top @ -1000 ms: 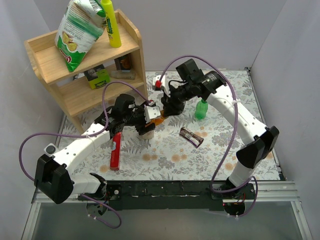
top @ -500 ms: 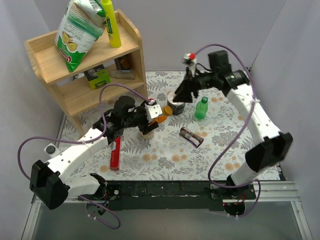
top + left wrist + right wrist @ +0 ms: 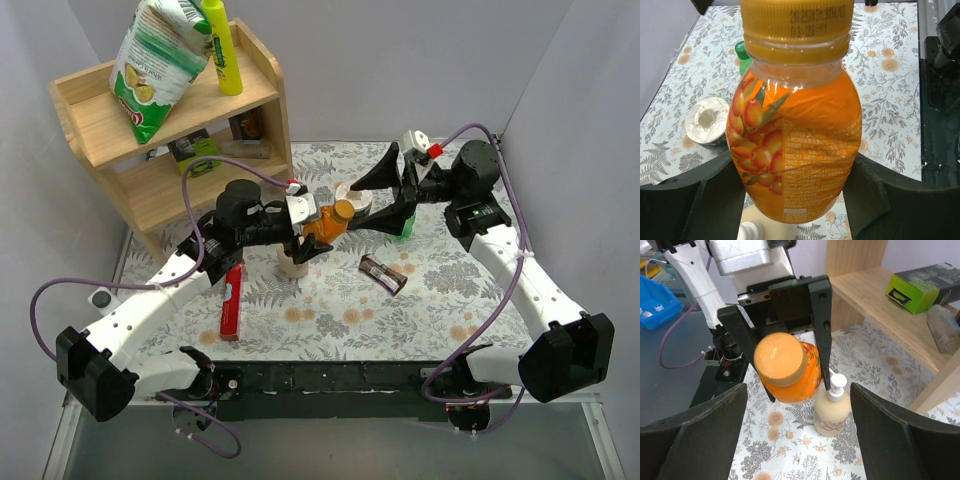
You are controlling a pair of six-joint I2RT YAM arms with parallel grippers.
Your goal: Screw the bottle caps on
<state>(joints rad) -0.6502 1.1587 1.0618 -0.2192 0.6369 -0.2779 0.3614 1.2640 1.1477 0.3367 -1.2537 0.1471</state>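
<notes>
The orange bottle (image 3: 322, 226) (image 3: 795, 145) hangs tilted above the table, and my left gripper (image 3: 312, 228) (image 3: 794, 200) is shut on its lower body. Its orange-brown cap (image 3: 343, 210) (image 3: 795, 22) (image 3: 780, 359) sits on the neck and points toward the right gripper. My right gripper (image 3: 360, 205) (image 3: 799, 432) stands wide open just off the cap, touching nothing. The green bottle (image 3: 402, 231) (image 3: 743, 52) stands behind it with a dark green cap on top, mostly hidden in the top view.
A cream pump bottle (image 3: 293, 263) (image 3: 832, 411) stands under the held bottle. A white roll (image 3: 357, 196) (image 3: 705, 120), a brown wrapper (image 3: 383, 273) and a red tube (image 3: 232, 300) lie on the floral mat. The wooden shelf (image 3: 180, 110) holds snacks at back left.
My right gripper let go of the orange cap, opened wide and drew back to the right. My left arm carried the orange bottle up and to the right.
</notes>
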